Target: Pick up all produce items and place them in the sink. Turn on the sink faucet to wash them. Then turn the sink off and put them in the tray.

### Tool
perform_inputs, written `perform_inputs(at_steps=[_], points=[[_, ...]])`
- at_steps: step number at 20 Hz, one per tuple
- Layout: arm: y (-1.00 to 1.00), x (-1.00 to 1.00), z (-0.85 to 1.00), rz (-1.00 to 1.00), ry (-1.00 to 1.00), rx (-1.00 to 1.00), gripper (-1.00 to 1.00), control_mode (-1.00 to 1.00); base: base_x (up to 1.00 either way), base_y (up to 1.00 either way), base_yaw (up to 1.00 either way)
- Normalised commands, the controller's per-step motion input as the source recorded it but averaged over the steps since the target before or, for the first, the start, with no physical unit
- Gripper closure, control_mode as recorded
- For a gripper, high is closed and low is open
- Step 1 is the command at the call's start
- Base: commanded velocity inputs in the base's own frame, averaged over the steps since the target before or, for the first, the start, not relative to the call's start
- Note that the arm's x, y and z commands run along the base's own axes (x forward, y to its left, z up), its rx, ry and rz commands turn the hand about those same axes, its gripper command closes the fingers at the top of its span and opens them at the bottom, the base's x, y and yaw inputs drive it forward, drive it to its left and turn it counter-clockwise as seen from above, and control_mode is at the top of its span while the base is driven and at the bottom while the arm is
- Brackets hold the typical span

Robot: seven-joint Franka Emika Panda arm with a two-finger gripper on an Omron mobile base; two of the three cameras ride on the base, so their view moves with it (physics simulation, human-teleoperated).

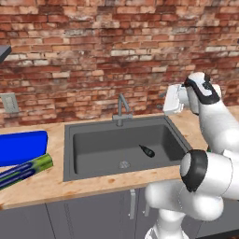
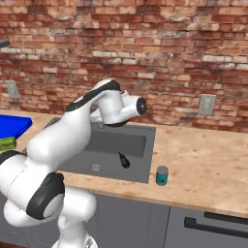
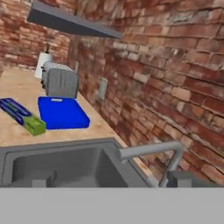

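One dark vegetable (image 1: 146,151) lies in the sink (image 1: 93,144); the robot's hand (image 1: 171,100), released and empty, hovers near the tap (image 1: 122,108). Washing and the tray (image 1: 22,146) remain.

- The worktop (image 1: 42,184) looks like pale wood, matt, with a faint mottled grain.
- The sink (image 1: 93,144) is a smooth, matt dark grey basin.
- The sink faucet (image 1: 122,108) looks like dull grey metal.
- The tray (image 3: 61,114) is smooth bright blue, like plastic.
- The wall (image 2: 169,53) is rough red brick.
- The teal can (image 2: 162,175) has a pale metal-looking top.
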Motion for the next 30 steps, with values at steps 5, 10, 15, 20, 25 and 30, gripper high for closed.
perform_inputs(at_steps=[5, 10, 15, 20, 25, 30], points=[[0.01, -0.40, 0.00, -0.33, 0.28, -0.16, -1.00, -1.00, 0.00, 0.00, 0.00], [0.00, -0.36, -0.02, -0.36, 0.26, -0.15, -1.00, -1.00, 0.00, 0.00, 0.00], [0.00, -0.09, -0.22, -0.29, 0.26, -0.16, -1.00, -1.00, 0.00, 0.00, 0.00], [-0.02, 0.00, -0.38, -0.21, 0.21, -0.12, -1.00, -1.00, 0.00, 0.00, 0.00], [-0.05, 0.12, -0.33, -0.07, 0.09, -0.04, -1.00, -1.00, 0.00, 0.00, 0.00], [0.00, 0.33, -0.37, -0.02, 0.10, -0.04, -1.00, -1.00, 0.00, 0.00, 0.00]])
